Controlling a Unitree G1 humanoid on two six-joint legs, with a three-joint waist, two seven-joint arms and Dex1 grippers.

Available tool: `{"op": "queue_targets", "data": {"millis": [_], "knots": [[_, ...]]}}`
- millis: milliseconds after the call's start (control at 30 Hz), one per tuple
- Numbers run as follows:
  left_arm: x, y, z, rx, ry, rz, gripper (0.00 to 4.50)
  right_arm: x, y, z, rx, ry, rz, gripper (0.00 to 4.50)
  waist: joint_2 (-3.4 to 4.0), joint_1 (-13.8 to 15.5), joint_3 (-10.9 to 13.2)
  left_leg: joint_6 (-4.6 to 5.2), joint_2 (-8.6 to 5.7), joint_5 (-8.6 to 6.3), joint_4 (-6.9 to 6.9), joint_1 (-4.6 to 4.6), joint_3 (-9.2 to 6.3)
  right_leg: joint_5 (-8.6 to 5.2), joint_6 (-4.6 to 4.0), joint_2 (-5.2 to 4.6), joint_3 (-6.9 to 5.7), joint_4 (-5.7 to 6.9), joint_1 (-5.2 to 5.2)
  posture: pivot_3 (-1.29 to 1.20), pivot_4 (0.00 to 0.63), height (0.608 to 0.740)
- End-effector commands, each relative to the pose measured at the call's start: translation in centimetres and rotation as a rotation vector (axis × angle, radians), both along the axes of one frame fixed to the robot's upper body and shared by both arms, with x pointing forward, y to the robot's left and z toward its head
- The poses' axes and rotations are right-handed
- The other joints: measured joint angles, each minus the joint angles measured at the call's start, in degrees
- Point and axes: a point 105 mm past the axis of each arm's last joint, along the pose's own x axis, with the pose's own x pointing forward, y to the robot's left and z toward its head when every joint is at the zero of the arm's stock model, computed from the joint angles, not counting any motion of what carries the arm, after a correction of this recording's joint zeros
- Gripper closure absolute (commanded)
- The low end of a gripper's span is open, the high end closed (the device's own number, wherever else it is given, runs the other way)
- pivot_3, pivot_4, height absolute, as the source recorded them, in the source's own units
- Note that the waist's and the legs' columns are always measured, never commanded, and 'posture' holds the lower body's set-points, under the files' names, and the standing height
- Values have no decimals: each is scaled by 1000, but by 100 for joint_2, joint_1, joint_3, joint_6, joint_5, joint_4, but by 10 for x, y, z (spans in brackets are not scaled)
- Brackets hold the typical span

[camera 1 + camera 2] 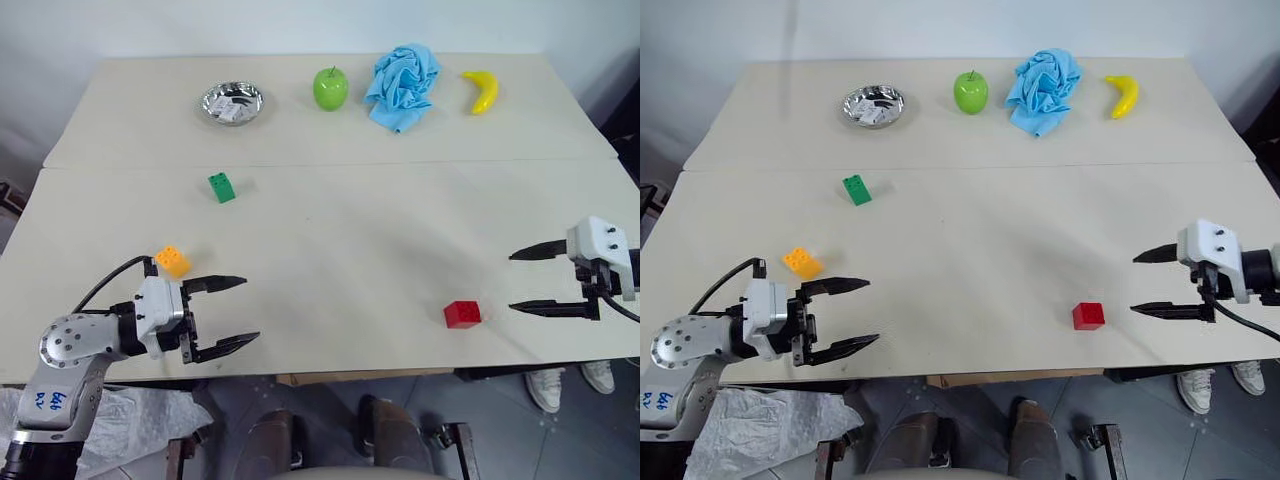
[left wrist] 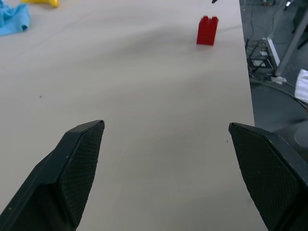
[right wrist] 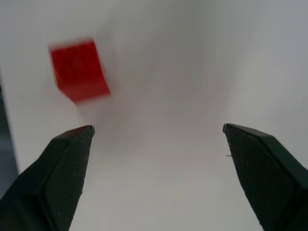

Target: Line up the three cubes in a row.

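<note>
Three cubes lie apart on the beige table [image 1: 340, 230]. The green cube [image 1: 222, 187] sits left of centre. Near the left front is the orange-yellow cube [image 1: 172, 261], just behind my left gripper [image 1: 240, 312], which is open and empty, pointing right along the front edge. The red cube [image 1: 462, 313] rests near the front right; it also shows far ahead in the left wrist view as a red cube [image 2: 207, 30]. A short way right of it hangs my right gripper [image 1: 514, 281], open and empty, pointing left. The right wrist view has the red cube [image 3: 79, 71] beyond one fingertip.
Along the back of the table stand a metal bowl [image 1: 232, 102], a green apple [image 1: 331, 88], a crumpled blue cloth [image 1: 403, 84] and a yellow banana [image 1: 483, 91]. A seam runs across the table behind the green cube. A person's shoes [image 1: 570, 380] show below the front right edge.
</note>
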Motion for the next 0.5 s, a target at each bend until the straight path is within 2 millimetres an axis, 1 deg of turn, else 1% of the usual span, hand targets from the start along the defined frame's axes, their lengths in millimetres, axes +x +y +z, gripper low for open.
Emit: {"op": "queue_targets", "data": {"millis": [33, 67, 133, 267, 333, 433, 500], "knots": [[-2, -6, 8, -19, -45, -5, 123, -14, 14, 5, 8, 77, 73, 0, 0, 11, 0, -1, 0, 0, 0, -1, -2, 0, 0, 0, -2, -1, 1, 0, 150, 740], [-4, -6, 8, -25, -51, -3, 123, -16, 16, 6, 13, 76, 76, 0, 0, 6, 0, -1, -1, -1, 0, -3, -2, 0, 0, 0, -2, -3, 1, 0, 150, 740], [-8, -6, 0, 2, -33, -14, 123, -22, 24, 0, 16, 85, 95, 0, 0, -2, 0, -1, -3, -1, 0, -4, -2, 0, 0, -1, -2, -3, 0, 0, 150, 740], [-7, -5, 1, -12, -19, -13, 123, -34, 30, -17, 8, 105, 114, 0, -1, 12, 0, -1, -3, -1, -3, -6, -4, 0, 0, 3, -8, -5, 0, 0, 150, 740], [-9, -2, -2, 2, -14, -24, 123, -37, 35, -24, 14, 87, 128, 0, -3, 10, -1, 1, -7, 0, -1, -6, -1, 1, 1, 1, -4, -3, 1, 0, 150, 740], [-4, 1, -8, 27, -27, -18, 123, -38, 43, -35, 26, 58, 137, 0, -7, -8, -3, 0, -5, 0, 0, 1, -1, 1, 2, 4, -5, -3, 7, 0, 150, 740], [-2, 4, -9, 28, -33, -10, 123, -40, 46, -41, 20, 48, 144, 0, -7, -12, -4, -2, -3, -1, -1, 4, -1, 1, 2, 7, -6, -4, 11, 0, 150, 740]]}}
